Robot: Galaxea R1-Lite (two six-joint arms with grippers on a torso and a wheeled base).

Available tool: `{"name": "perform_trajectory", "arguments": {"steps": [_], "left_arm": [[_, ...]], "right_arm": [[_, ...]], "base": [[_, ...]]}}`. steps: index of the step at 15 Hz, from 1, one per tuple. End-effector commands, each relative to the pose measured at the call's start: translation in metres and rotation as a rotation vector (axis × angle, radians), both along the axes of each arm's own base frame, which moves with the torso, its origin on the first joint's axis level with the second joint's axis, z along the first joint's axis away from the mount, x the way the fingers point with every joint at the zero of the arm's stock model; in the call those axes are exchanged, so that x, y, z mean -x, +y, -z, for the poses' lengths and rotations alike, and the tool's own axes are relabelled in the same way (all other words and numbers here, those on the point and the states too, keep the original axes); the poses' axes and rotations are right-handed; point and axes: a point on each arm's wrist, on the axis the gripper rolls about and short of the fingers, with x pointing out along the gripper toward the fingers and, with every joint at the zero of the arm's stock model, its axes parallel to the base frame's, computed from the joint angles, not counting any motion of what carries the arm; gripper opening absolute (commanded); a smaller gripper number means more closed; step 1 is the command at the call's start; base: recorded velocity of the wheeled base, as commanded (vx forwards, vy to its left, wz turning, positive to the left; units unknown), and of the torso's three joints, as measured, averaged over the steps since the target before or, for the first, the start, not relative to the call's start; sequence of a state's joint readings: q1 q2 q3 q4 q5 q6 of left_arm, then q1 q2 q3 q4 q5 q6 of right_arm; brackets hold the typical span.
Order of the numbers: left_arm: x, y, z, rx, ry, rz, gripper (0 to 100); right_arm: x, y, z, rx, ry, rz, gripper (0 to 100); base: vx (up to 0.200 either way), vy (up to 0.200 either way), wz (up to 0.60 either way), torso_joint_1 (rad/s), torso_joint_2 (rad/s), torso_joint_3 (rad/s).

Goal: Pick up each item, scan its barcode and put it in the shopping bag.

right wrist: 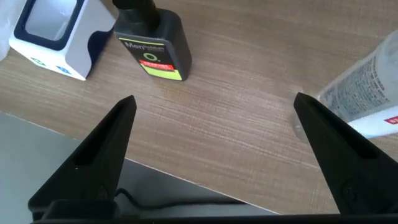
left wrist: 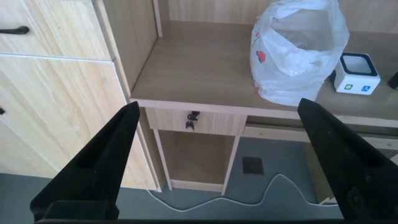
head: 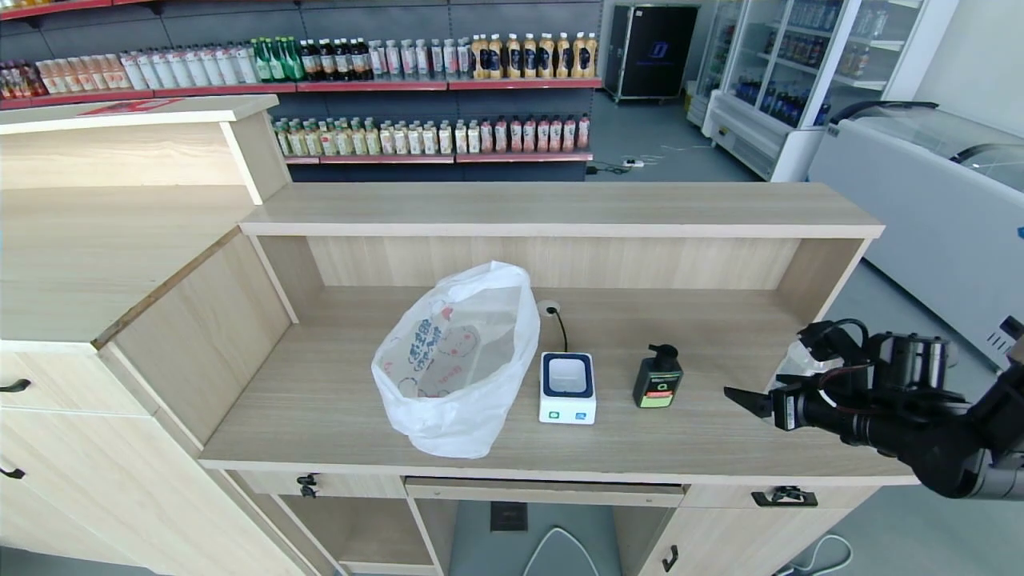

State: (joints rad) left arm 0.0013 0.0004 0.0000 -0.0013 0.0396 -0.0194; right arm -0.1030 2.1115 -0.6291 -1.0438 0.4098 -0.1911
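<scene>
My right hand (head: 752, 400), jaws spread wide, hangs over the pale wooden table's (head: 320, 400) right end. The dark, green-labelled pump bottle (head: 658, 378) stands upright near it, to its left, beside the white barcode scanner (head: 567, 386). The bottle is far nearer this hand than my open left hand (left wrist: 217, 106), off the table's front.

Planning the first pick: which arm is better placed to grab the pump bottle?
Right. Its gripper hangs open over the counter, just beside the pump bottle. The left gripper, also open, sits off the counter's front edge, with the bag between it and the bottle.
</scene>
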Motion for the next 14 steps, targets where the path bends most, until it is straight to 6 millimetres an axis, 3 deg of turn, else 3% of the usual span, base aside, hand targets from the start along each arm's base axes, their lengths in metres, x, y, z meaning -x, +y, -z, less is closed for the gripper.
{"name": "perform_trajectory", "arguments": {"steps": [1, 14], "left_arm": [[0.0, 0.0, 0.0, 0.001, -0.001, -0.001, 100], [0.0, 0.0, 0.0, 0.001, -0.001, -0.001, 100]], "right_arm": [[-0.019, 0.007, 0.009, -0.005, -0.011, -0.039, 100], [-0.057, 0.022, 0.048, -0.004, -0.07, -0.263, 100]], "base": [[0.0, 0.0, 0.0, 0.0, 0.0, 0.0], [0.0, 0.0, 0.0, 0.0, 0.0, 0.0]]}}
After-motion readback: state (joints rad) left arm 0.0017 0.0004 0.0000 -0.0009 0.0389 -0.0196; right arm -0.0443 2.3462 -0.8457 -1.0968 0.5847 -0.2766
